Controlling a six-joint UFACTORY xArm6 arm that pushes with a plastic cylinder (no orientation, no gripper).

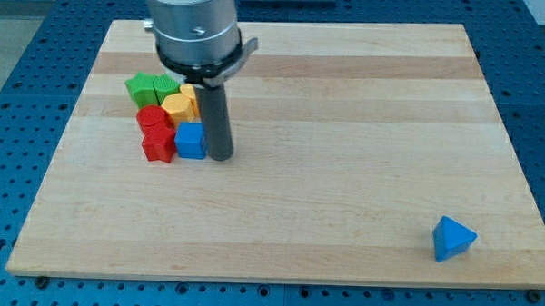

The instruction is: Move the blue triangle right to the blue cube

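Observation:
The blue triangle [453,238] lies near the board's bottom right corner, alone. The blue cube [190,140] sits at the lower right of a cluster of blocks in the upper left part of the board. My tip [220,157] rests on the board just to the right of the blue cube, touching or nearly touching it, and far to the left of the blue triangle.
The cluster also holds two green blocks [151,89], two yellow blocks [180,104], a red block [152,121] and a red star-like block [158,145]. The wooden board [344,174] lies on a blue perforated table.

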